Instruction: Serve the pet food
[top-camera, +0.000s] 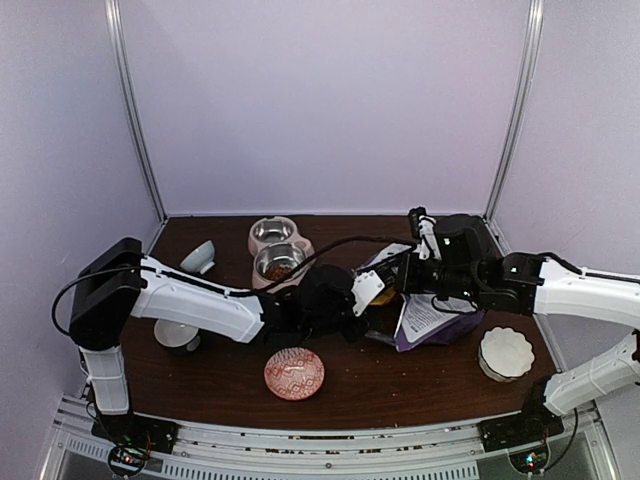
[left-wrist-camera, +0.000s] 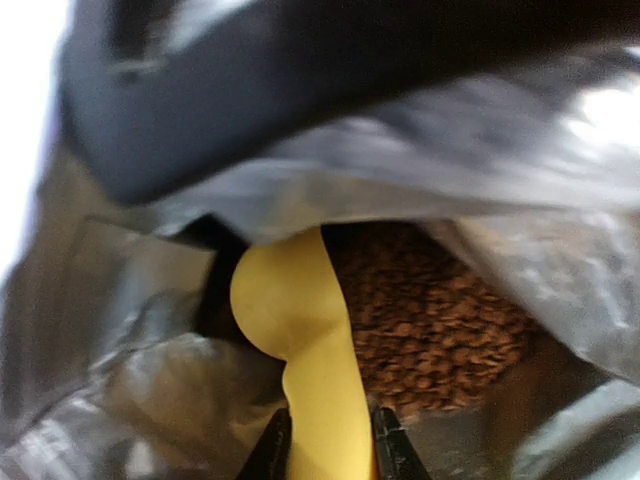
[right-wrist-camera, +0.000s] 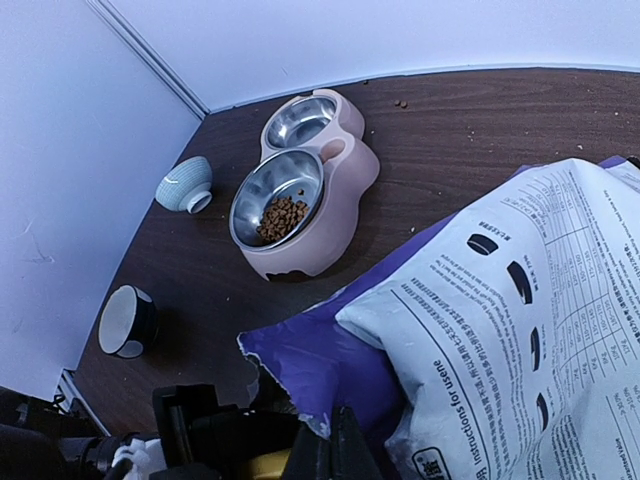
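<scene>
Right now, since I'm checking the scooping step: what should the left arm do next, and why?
Probably push the scoop rightward into the kibble. The left gripper holds it inside the bag, which the right gripper pinches open; the scoop lies beside the pile, seemingly empty, and the bowl holds little.

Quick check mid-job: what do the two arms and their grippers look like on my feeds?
Both arms have white, rounded link covers with black joints. The left arm has a boxy black shoulder housing, and the right arm has a black wrist block. A thin black cable arcs over the left arm. The left gripper and right gripper have slim dark fingers.
</scene>
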